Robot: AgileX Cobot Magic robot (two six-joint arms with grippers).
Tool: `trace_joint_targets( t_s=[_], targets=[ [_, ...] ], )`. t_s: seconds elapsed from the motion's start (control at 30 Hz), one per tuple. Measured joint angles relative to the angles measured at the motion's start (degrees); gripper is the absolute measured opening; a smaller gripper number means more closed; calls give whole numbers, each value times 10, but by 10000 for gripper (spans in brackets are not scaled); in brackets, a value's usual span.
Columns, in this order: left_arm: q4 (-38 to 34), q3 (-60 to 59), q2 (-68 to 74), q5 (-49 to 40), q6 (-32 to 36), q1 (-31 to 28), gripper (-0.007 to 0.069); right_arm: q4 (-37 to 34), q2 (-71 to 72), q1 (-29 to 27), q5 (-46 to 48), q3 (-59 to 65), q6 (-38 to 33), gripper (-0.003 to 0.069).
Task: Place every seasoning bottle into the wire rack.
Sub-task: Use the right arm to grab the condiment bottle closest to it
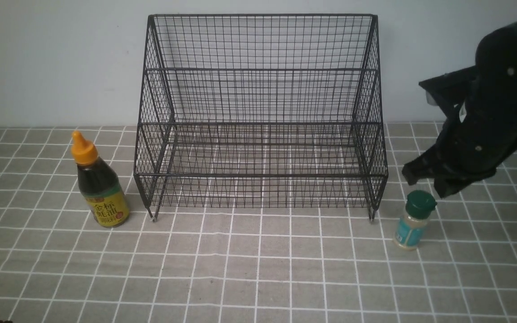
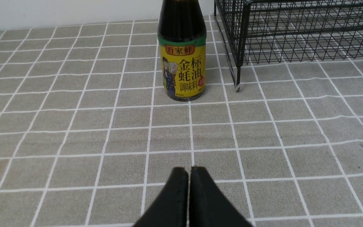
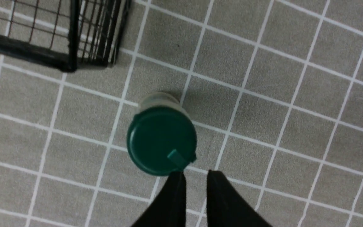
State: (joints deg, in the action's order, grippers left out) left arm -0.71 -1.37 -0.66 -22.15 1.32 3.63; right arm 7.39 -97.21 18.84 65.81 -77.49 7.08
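Step in hand, as judged: small shaker (image 1: 408, 233) being lined up for pickup. Shaker upright on counter (image 1: 258, 269), just beside wire rack (image 1: 260, 176). Right hand (image 3: 196, 176) near green cap, fingertips slightly apart, nothing gripped. Left hand (image 2: 189, 171) closed together on nothing; sauce bottle (image 1: 102, 188) upright on counter at rack's other side. Next: right fingers to be spread wider, centred over shaker, lowered around it.

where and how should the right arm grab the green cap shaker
Best grip is probably the green cap, from above, jaws opened wider around its sides: the shaker stands upright, its cap is round and on top, and the right tool already hangs over that area with a narrow gap.
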Motion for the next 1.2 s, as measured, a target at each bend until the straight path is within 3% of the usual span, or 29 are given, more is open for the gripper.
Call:
trace_joint_targets(
  t_s=[0.27, 0.43, 0.77, 0.93, 0.97, 1.0, 1.2],
  targets=[
    [0, 0, 0, 0, 0, 0, -10, -34, -12, 1, -42, 0, -3, 459],
    [0, 0, 0, 0, 0, 0, -10, -32, -35, 1, -43, 0, -3, 559],
    [0, 0, 0, 0, 0, 0, -10, -32, -85, 1, -56, -1, -3, 572],
    [0, 0, 0, 0, 0, 0, -10, -32, -91, 1, -57, -1, -17, 450],
    [0, 0, 0, 0, 0, 0, -10, -31, -91, 1, -55, -1, -24, 344],
    [0, 0, 0, 0, 0, 0, -10, -31, -91, 1, -54, -1, -24, 321],
    [0, 0, 0, 0, 0, 0, -10, -28, -74, 1, -14, -3, -31, 317]
  ],
)
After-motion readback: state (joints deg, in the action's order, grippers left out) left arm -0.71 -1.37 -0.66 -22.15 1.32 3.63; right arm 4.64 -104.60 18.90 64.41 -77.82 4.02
